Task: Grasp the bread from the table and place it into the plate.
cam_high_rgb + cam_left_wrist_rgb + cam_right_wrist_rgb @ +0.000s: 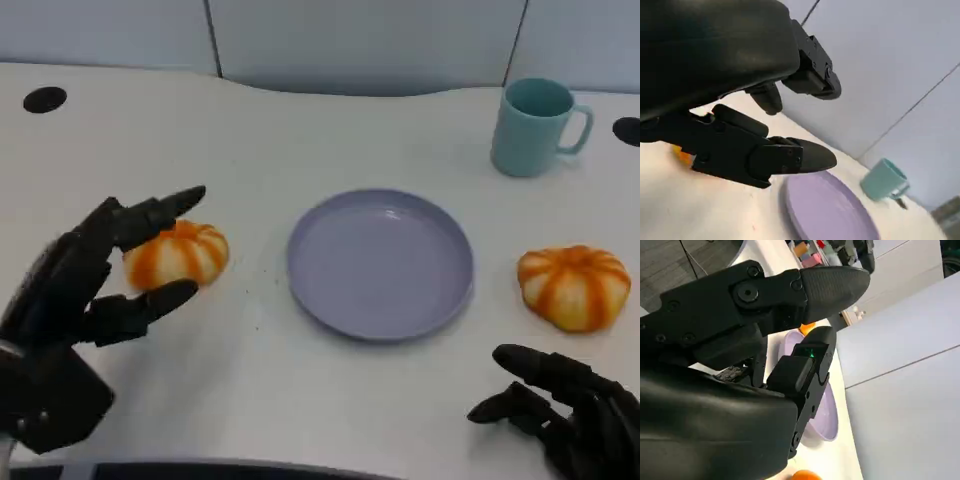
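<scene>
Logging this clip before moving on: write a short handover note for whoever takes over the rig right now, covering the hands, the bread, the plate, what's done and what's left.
Left hand: open, fingers spread above the left bread, not yet closed on it.
Right hand: open, holding nothing, low near the table's front edge, short of the right bread.
Plate: purple, mid-table between the two breads, nothing in it.
Teal mug stands behind the plate to the right.
Done: left hand is above the bread.
Left: lower, close on the bread, lift, carry it to the plate, release.
</scene>
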`<state>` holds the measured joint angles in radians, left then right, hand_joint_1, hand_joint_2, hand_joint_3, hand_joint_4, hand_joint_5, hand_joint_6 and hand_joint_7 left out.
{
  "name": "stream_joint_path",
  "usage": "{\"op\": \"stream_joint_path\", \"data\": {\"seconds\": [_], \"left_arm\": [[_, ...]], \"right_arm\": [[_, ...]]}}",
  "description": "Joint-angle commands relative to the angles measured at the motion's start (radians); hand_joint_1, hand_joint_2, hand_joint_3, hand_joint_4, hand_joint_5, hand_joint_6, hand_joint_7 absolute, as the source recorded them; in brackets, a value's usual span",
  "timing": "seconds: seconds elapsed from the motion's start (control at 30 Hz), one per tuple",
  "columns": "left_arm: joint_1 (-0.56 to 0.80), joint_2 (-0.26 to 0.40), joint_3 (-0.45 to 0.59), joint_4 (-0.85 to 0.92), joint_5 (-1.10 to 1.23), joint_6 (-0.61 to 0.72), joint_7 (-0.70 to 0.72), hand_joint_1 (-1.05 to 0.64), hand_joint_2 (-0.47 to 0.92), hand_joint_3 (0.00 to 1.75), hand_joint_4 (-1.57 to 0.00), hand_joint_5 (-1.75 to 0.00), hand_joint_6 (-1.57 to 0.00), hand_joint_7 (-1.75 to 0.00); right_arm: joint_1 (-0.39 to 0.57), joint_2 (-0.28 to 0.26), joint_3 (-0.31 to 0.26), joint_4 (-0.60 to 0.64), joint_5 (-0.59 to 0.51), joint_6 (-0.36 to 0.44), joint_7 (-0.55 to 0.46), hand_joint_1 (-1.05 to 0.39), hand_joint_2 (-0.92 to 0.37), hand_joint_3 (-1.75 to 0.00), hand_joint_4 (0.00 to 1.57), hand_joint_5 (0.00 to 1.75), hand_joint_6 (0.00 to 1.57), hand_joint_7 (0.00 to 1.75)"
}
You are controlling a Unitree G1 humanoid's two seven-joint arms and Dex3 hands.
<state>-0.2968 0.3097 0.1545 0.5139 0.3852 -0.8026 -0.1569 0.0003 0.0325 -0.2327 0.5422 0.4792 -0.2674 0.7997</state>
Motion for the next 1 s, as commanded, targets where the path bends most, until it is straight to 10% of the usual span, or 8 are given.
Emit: {"op": "stream_joint_path", "data": {"seconds": [0.03, 0.27, 1.0], "left_arm": [[-0.022, 0.106, -0.055, -0.09, 0.168, 0.089, 0.094, -0.63, 0.92, 0.46, 0.0, -0.39, -0.11, -0.02], [-0.064, 0.189, -0.148, -0.174, 0.288, 0.252, 0.101, -0.72, 0.92, 0.41, 0.0, -0.02, 0.0, 0.0], [-0.4, 0.23, -0.433, -0.036, 0.38, 0.545, -0.107, -0.77, 0.92, 0.08, -0.09, -0.05, -0.12, -0.04]], "right_arm": [[-0.004, -0.007, -0.006, 0.011, 0.008, -0.004, 0.003, -0.77, -0.92, -0.27, 0.62, 1.04, 1.0, 0.06], [-0.005, -0.006, -0.008, 0.009, 0.018, 0.016, 0.004, -0.76, -0.92, -0.26, 0.63, 1.04, 1.02, 0.07], [0.002, -0.01, -0.007, 0.012, 0.005, 0.002, 0.008, -0.77, -0.92, -0.28, 0.62, 1.04, 1.01, 0.07]]}}
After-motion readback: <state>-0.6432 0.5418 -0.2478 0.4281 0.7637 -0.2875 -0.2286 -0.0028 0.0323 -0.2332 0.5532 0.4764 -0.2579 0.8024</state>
